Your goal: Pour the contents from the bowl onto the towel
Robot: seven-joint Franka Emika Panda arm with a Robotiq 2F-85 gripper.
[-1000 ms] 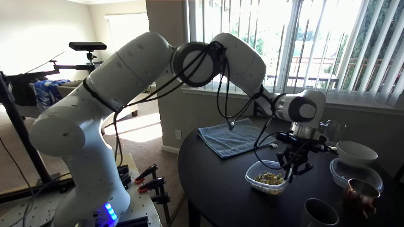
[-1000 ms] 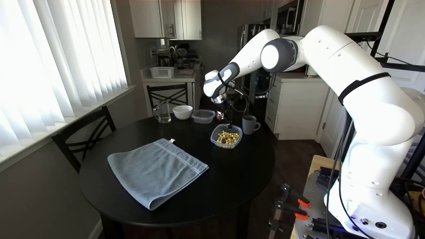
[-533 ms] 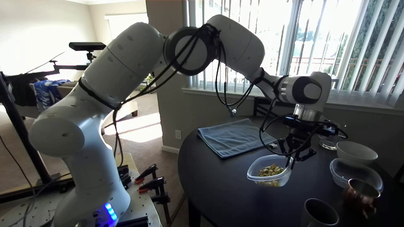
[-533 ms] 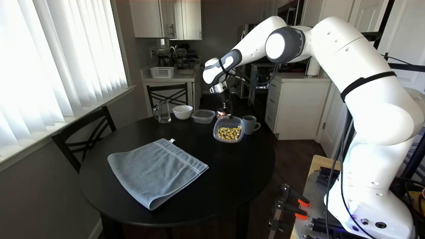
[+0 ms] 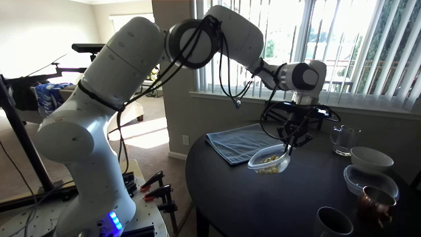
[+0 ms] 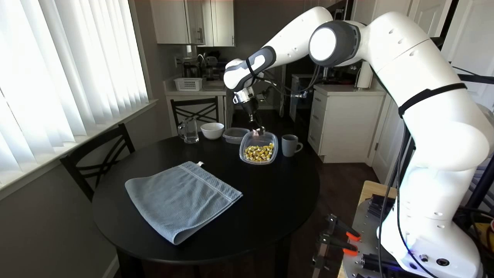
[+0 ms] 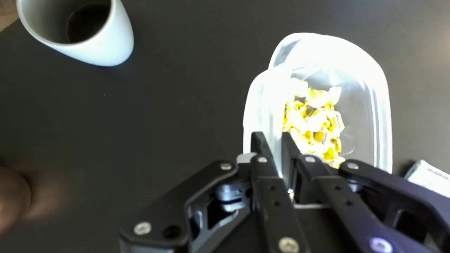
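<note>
The bowl, a clear rounded-square plastic container (image 5: 283,164) (image 6: 256,139) (image 7: 365,105), hangs above the dark table, tilted. My gripper (image 5: 289,149) (image 6: 259,130) (image 7: 272,142) is shut on one wall of it, with one finger inside and one outside. The contents, yellow-and-white wrapped pieces (image 5: 269,161) (image 6: 258,153) (image 7: 316,119), lie in the bowl. The grey-blue towel (image 5: 240,141) (image 6: 181,197) lies flat on the table; in an exterior view the bowl is to the right of it and apart from it. A pale scrap at the right of the wrist view may be its tag.
A grey mug (image 5: 334,223) (image 6: 289,146) (image 7: 112,42) and a copper mug (image 5: 376,207) stand on the round table (image 5: 236,194) (image 6: 270,204). An empty clear container (image 5: 371,189) (image 6: 235,136), a white bowl (image 5: 371,159) (image 6: 212,130) and a glass mug (image 5: 345,140) (image 6: 189,131) stand near them.
My gripper has lifted the bowl off the table and carried it a little toward the towel. The bowl has tilted. The towel has not moved.
</note>
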